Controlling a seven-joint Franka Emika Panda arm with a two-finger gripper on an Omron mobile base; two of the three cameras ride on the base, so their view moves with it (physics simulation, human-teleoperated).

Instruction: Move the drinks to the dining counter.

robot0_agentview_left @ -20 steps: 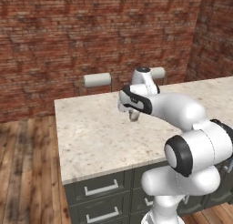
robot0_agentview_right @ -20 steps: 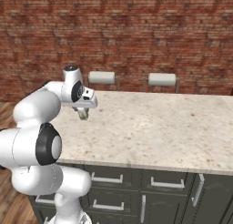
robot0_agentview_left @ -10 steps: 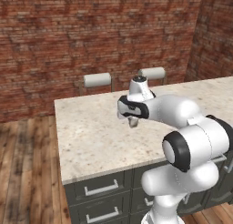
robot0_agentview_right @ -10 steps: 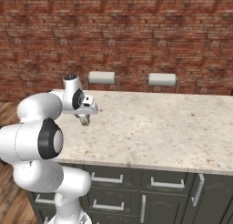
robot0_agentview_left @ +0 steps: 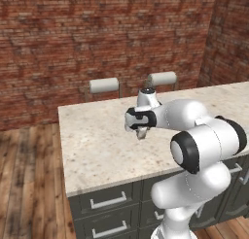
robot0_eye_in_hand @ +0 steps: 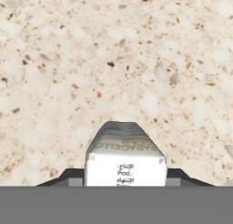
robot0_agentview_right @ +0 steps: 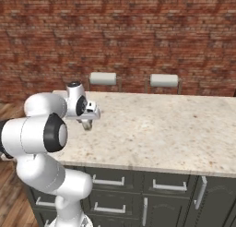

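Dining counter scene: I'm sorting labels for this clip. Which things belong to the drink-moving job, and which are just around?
Part of the job:
- gripper, shut on a pale drink carton
- dining counter, under the carton

Just around:
- two stool backs behind the counter
- brick wall
- wood floor

Pale cream carton (robot0_eye_in_hand: 125, 161) w/ yellowish band; beige speckled dining counter (robot0_eye_in_hand: 113, 59); red-brown brick wall (robot0_agentview_left: 97, 34).

One cream carton (robot0_eye_in_hand: 125, 161), one speckled counter (robot0_agentview_left: 97, 141), two stools (robot0_agentview_right: 103, 79) behind.
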